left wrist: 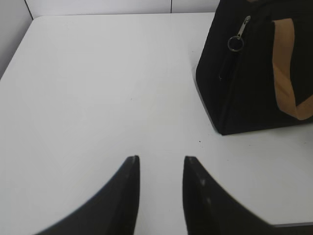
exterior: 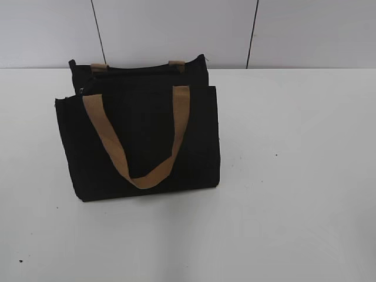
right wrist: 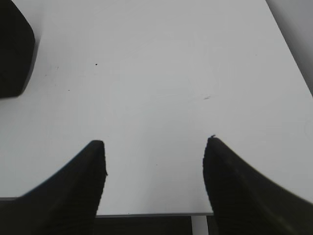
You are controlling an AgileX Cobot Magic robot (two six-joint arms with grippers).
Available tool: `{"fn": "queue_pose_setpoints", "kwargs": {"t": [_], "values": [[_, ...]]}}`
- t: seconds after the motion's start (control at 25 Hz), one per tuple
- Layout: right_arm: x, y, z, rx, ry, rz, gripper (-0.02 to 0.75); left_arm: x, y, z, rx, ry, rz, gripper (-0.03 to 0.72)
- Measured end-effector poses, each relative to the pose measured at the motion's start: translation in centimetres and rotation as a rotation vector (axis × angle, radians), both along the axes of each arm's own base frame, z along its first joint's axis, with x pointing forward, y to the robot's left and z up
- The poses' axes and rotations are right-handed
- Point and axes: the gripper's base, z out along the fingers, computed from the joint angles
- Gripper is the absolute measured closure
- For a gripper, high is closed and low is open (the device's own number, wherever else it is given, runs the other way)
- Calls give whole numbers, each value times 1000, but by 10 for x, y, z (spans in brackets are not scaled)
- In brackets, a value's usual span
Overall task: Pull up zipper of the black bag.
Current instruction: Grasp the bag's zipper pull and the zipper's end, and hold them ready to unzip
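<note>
Your black bag [exterior: 141, 141] stands upright on the white table [exterior: 294, 176], left of centre in the exterior view and close to the pale back wall [exterior: 176, 29]. Its broad front face is turned toward that camera, and its long axis runs left to right across the table. You cannot see inside it from any view, so its contents cannot be told. A tan handle [exterior: 138, 147] hangs down the front face in a loose U, and the two tan ends of a second handle [exterior: 176, 64] show at the top rear edge.

In your left wrist view, the bag's narrow end panel faces the camera at the upper right. A metal zipper pull [left wrist: 243, 27] with a round ring [left wrist: 235, 44] hangs at the top of that end, pointing down along the seam. Whether the zipper along the top is closed cannot be told.

Your left gripper [left wrist: 161, 159] is raised well above the table with its dark fingers [left wrist: 128, 186] a moderate gap apart, holding nothing, well apart from the bag. Bare tabletop lies between it and the bag.

Your right gripper [right wrist: 155, 143] is spread wider, also holding nothing, above bare table. Only a rounded corner of the bag shows at the upper left of that view. A few tiny dark specks [right wrist: 96, 63] dot the table surface.
</note>
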Motion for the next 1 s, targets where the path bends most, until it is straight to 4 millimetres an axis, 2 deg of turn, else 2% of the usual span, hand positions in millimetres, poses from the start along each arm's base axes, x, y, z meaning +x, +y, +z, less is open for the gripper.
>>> {"fn": "queue_pose_setpoints", "kwargs": {"t": [1.0], "values": [[0, 0, 0, 1, 0, 0, 255, 0, -1, 0, -7, 0, -5, 449]]}}
